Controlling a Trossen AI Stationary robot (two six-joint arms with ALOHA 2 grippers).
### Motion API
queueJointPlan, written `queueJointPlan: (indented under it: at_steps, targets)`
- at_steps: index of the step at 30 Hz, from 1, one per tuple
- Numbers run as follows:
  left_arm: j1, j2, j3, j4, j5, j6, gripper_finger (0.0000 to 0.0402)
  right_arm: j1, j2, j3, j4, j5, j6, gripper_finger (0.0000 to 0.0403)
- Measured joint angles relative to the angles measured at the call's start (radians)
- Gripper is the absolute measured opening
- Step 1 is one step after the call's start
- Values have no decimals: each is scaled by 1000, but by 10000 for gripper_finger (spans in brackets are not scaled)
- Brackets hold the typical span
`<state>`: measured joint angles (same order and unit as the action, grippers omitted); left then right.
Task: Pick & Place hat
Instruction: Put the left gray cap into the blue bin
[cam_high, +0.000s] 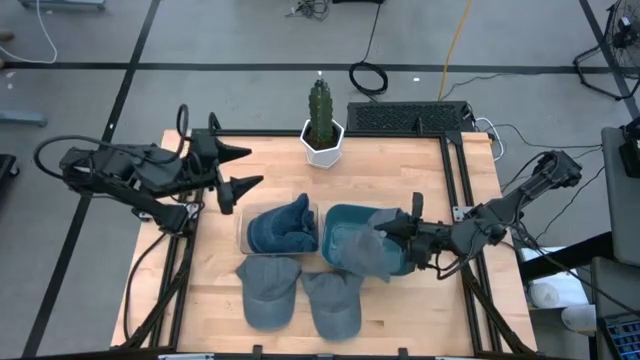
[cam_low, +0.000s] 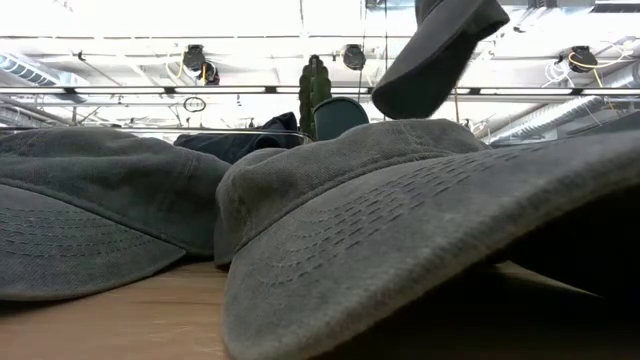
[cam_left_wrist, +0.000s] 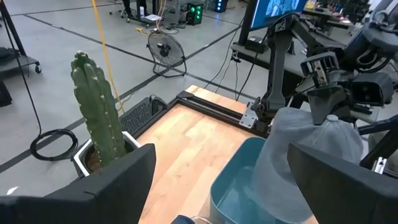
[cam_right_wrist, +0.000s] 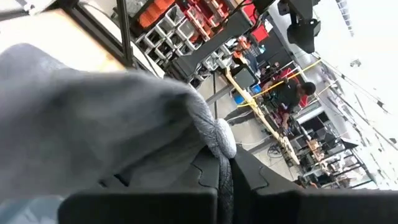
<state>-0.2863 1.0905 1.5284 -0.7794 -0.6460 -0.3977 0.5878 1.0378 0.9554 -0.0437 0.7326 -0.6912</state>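
At the table's left edge the left gripper (cam_high: 243, 168) hangs over the bare wood with its 2 dark fingers (cam_left_wrist: 118, 177) spread wide apart and nothing between them; it points toward the middle of the table. Just beyond it, at the far edge, a green cactus (cam_high: 320, 110) stands upright in a white pot (cam_high: 323, 146).

In the middle of the table sits a clear bin (cam_high: 244, 232) holding a bundled navy hat (cam_high: 280, 227). Beside it, to the right, is a teal tub (cam_high: 352, 222). In front of these 2 containers, 2 grey caps lie flat on the wood side by side — the left cap (cam_high: 266, 291) and the right cap (cam_high: 334, 301), touching or nearly so.

Over the teal tub's near right corner the right gripper (cam_high: 392, 231) has its fingers pinched together on a third grey hat (cam_high: 357, 250) — it grips the crown, and the hat hangs in the air above the tub, clear of its rim. The low view shows this hat's brim (cam_low: 438, 55) lifted clear above the caps on the table.
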Motion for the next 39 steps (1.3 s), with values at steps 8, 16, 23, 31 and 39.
queueJointPlan:
  at_steps: [8, 16, 23, 31, 39]
  targets:
    - [0, 35, 0, 2, 0, 0, 376, -82, 1, -65, -33, -100, 62, 0]
    - [0, 68, 0, 7, 0, 0, 372, -184, 0, -115, 18, -225, 81, 0]
    - [0, 83, 1, 16, 2, 0, 371, -225, 0, -137, 48, -293, 76, 0]
    - [0, 87, 1, 29, 26, 0, 383, -228, 0, -137, 53, -293, 43, 0]
    - [1, 86, 1, 53, 26, -1, 375, -235, 0, -137, 80, -364, 24, 0]
